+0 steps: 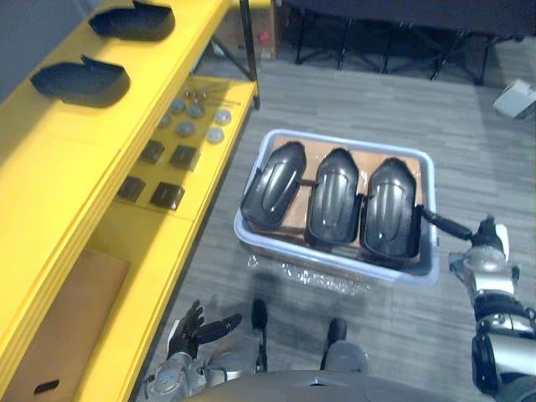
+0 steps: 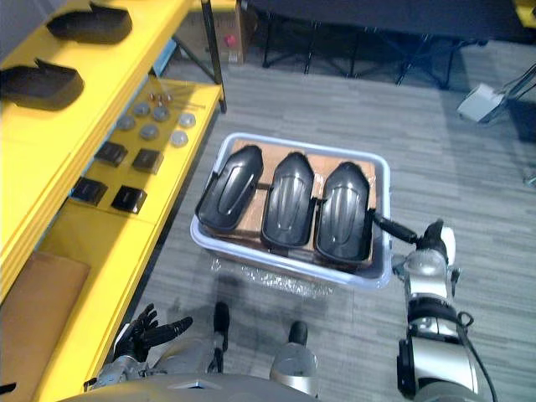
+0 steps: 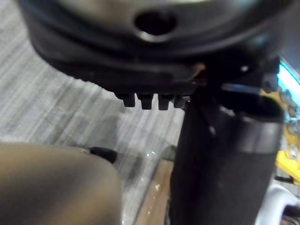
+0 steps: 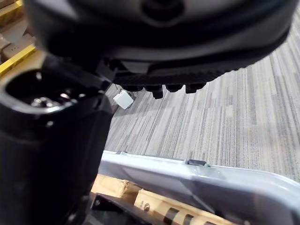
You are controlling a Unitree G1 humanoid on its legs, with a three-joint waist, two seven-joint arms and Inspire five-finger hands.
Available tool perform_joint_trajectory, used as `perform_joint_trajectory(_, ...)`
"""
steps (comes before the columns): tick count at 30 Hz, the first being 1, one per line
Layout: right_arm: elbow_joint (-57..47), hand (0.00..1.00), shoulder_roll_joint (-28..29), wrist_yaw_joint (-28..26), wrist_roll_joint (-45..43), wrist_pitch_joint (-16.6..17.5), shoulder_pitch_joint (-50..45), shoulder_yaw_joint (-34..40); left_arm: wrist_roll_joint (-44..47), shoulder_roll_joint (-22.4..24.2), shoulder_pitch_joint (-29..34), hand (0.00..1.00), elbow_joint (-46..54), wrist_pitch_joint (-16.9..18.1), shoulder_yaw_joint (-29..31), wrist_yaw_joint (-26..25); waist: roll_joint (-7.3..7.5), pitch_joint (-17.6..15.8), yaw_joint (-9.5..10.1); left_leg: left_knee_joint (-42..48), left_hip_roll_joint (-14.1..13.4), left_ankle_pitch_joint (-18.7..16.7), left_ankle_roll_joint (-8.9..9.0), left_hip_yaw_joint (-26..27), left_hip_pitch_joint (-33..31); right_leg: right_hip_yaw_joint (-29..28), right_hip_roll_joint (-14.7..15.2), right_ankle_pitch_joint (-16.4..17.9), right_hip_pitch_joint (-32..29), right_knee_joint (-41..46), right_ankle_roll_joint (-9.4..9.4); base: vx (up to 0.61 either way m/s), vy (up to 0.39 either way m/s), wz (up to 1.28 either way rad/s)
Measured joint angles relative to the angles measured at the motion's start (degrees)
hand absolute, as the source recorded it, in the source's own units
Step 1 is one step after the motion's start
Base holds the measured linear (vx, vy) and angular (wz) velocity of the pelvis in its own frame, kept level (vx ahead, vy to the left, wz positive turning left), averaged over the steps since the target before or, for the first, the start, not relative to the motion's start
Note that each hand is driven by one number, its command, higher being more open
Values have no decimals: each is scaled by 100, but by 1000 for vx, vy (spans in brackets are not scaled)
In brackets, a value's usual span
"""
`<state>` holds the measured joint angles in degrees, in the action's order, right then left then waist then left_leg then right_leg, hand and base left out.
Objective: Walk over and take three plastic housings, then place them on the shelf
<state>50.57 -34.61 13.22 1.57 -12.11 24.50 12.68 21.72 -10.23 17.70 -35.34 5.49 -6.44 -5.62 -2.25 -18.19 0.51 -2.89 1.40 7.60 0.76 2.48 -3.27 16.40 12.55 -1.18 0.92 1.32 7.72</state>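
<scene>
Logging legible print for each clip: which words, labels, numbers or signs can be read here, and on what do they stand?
None can be read.
The three black plastic housings in the bin: no print visible.
The small dark parts and round discs on the yellow shelf: nothing legible.
The red mark on the cardboard box: too blurred to read.

Your two head views sit side by side and look steeply down, so you get one scene twice: the pale blue plastic bin (image 1: pixel 343 266) on the grey striped carpet floor (image 1: pixel 352 109), with the long yellow shelf (image 1: pixel 59 159) along the left. Each wrist view looks along its own hand from very close. The left hand (image 3: pixel 140 70) darkens its view's top, the right hand (image 4: pixel 187 61) likewise. Both look onto that carpet, and the right one also catches the bin's rim.
</scene>
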Motion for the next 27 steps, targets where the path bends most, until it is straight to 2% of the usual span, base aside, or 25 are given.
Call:
perform_joint_trajectory(3,306,100,-273,-206,2,-4,402,-220,252,-3,-8,100,-84,94,51,61,6,-273,79,211,-2,5,-21,-69,-216,69,6,-26,-102,85,19,7,-13,13)
perform_joint_trajectory(9,633,100,-459,-394,18,-43,1269,-505,328,26,-109,100,-75,385,19,216,-140,-713,145,537,-4,-102,-21,-140,-469,98,15,-30,-196,215,8,-12,-5,6)
perform_joint_trajectory(11,801,100,-646,-423,29,-49,1393,-691,328,26,-252,100,-111,478,-47,248,-229,-761,297,636,-8,-136,-43,-143,-627,99,24,-8,-342,308,-18,-58,5,0)
perform_joint_trajectory(12,865,0,-671,-434,35,-65,1546,-785,331,25,-282,100,-129,505,-53,256,-240,-805,324,654,-12,-135,-45,-143,-698,98,28,4,-433,371,-36,-40,1,1)
perform_joint_trajectory(17,950,0,-842,-665,400,-165,1769,-1125,356,10,-435,100,-179,564,-153,243,-288,-912,405,688,-13,-124,-58,-173,-821,112,38,31,-569,481,-75,-29,-10,4)
perform_joint_trajectory(19,950,0,-924,-678,955,-361,1809,-1239,494,-6,-448,100,-179,561,-193,227,-287,-914,413,704,-14,-120,-62,-174,-835,129,41,36,-575,499,-85,1,-16,4)
perform_joint_trajectory(23,965,0,-1054,-825,1153,-731,1821,-1274,517,-19,-480,100,-179,546,-216,176,-288,-915,409,747,-31,-130,-54,-176,-835,145,37,79,-578,559,-142,0,0,0)
perform_joint_trajectory(27,1025,0,-966,-829,1387,-899,1777,-1271,517,-22,-505,100,-177,544,-226,125,-290,-915,401,754,-54,-129,-48,-157,-832,141,21,83,-585,564,-144,-6,-5,-1)
